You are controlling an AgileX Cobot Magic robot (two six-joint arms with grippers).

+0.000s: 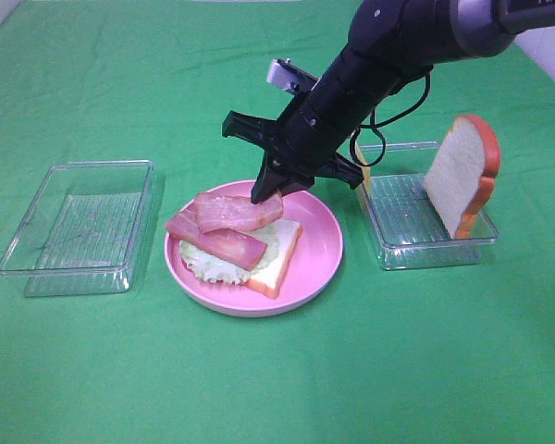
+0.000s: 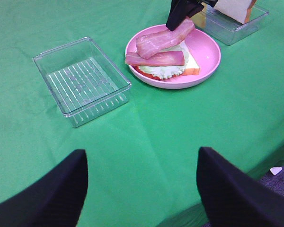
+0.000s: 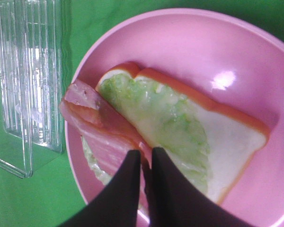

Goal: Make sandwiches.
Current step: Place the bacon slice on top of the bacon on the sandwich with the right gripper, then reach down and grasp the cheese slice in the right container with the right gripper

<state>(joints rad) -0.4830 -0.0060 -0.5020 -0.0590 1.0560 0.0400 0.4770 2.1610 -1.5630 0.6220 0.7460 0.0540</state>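
Exterior high view gives us the upper bacon strip [image 1: 240, 211], and we see its end pinched between the almost closed tips of the right gripper [image 1: 268, 191]. Just below the gripper this strip lies across the lower bacon strip [image 1: 217, 242], which rests on the lettuce leaf [image 1: 211, 270] and the bread slice [image 1: 277, 261], all on the pink plate [image 1: 319, 250]. Near the gripper, on its arm's side, a second bread slice [image 1: 458, 176] stands leaning in a clear tray [image 1: 425, 248]. On the gripper's opposite side, another clear tray [image 1: 79, 227] sits on the green cloth [image 1: 425, 370]. We find the left gripper [image 2: 142, 158] well apart from the plate, fingers spread wide, nothing between them.
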